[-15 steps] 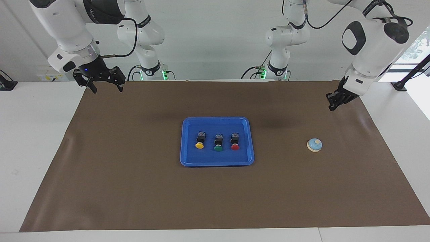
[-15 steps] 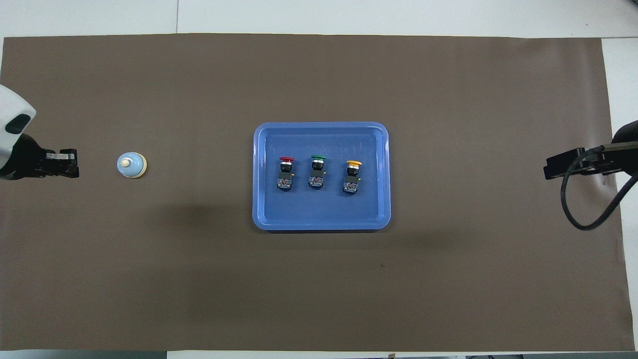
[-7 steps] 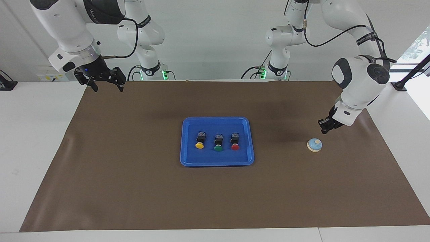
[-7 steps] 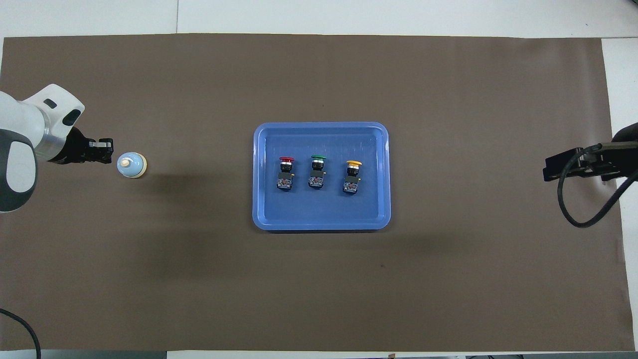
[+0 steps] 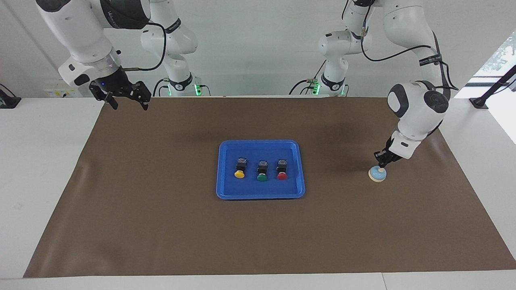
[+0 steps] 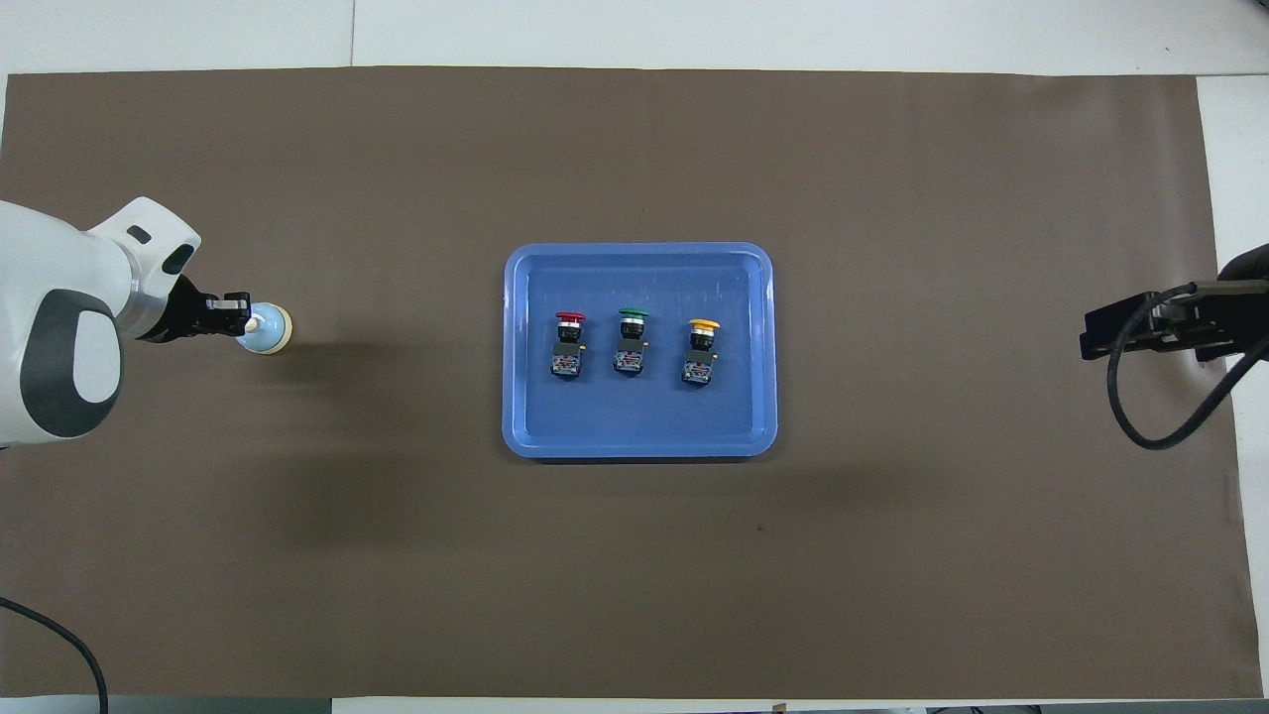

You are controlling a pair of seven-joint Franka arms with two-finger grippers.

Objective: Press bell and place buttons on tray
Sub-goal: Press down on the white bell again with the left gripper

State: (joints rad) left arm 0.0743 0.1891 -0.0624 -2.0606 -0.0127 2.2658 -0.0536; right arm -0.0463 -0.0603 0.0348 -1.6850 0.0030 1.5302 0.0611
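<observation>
The light-blue bell (image 5: 377, 174) (image 6: 268, 330) sits on the brown mat toward the left arm's end of the table. My left gripper (image 5: 380, 163) (image 6: 241, 316) is shut, with its tip down on the bell's top. The bright-blue tray (image 5: 225, 189) (image 6: 642, 278) lies mid-table and holds the three buttons in a row: yellow (image 5: 239, 171) (image 6: 702, 347), green (image 5: 262, 175) (image 6: 632, 338) and red (image 5: 282, 173) (image 6: 568, 341). My right gripper (image 5: 125, 101) (image 6: 1110, 335) hangs open above the mat's edge at the right arm's end and waits.
A brown mat (image 5: 258, 233) covers most of the white table (image 5: 40, 169). A black cable (image 6: 1150, 397) loops below the right gripper in the overhead view.
The left arm swung down and toward the bell until its shut gripper reached the bell's top. The right arm, the tray and the buttons stayed put.
</observation>
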